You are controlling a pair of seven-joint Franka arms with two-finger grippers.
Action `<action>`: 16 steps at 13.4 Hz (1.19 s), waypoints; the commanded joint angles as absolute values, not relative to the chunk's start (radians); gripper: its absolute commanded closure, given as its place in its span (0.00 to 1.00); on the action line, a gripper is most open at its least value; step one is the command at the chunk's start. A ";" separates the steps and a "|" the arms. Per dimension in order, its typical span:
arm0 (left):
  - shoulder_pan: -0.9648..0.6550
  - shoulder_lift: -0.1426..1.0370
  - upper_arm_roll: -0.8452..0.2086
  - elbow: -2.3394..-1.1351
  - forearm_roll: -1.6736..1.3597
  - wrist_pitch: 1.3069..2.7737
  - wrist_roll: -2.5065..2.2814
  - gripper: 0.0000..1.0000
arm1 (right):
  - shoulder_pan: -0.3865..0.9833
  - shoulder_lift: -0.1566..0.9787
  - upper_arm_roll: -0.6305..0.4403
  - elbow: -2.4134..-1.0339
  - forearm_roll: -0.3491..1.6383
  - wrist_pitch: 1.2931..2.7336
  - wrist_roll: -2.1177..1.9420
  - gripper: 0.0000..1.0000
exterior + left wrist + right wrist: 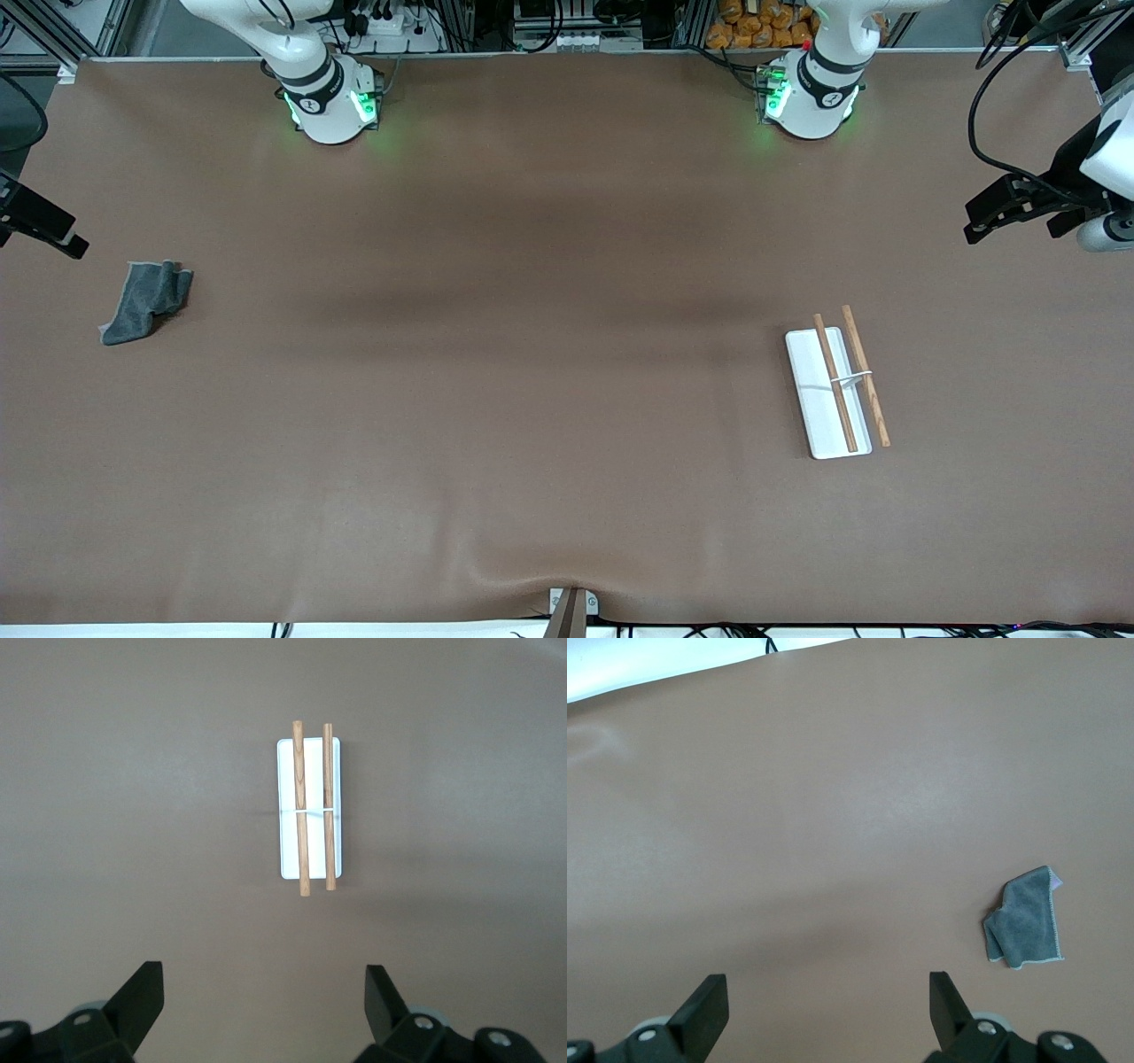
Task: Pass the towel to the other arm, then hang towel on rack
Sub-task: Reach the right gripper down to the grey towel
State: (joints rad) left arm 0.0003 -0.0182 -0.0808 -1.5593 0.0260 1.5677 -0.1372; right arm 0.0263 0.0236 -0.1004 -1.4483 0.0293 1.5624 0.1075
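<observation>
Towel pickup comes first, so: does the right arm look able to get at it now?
Probably yes: the towel lies alone on bare table at the right arm's end, nothing around it.

No text, label, brand, number or sign can be read anywhere. The towel point(146, 301), the rack point(828, 392) and the tabletop point(532, 354) carry no markings. Small dark marks show on the two arm bases point(332, 102) near the green lights, but they are too small to make out.
</observation>
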 commanded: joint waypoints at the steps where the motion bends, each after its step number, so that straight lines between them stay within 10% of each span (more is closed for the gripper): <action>1: 0.000 -0.020 -0.084 -1.534 0.018 1.539 -0.130 0.00 | 0.023 0.037 -0.094 -1.420 0.017 1.549 0.100 0.00; 16: -0.005 0.005 -0.083 -1.491 0.017 1.522 -0.129 0.00 | -0.060 0.216 -0.098 -1.457 -0.052 1.549 0.095 0.00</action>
